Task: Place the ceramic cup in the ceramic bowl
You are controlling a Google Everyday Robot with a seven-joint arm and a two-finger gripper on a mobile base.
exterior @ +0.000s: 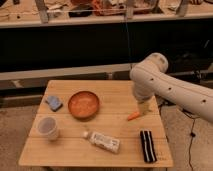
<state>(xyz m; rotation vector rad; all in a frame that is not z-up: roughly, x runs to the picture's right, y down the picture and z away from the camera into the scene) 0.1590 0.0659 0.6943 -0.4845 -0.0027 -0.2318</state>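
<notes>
Camera view: ceramic cup (47, 127) stands upright at the front-left of the table (115, 92), well apart from the arm. Ceramic bowl (83, 104) sits just behind it, toward centre. Gripper (144, 109) hangs over the table's right side, fingers spread (tip well above the table, near an orange carrot (133, 116) in the view). White package (104, 141) lies front-centre.

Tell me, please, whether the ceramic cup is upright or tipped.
Upright: the ceramic cup stands mouth up; the gripper is well above the table.
</notes>
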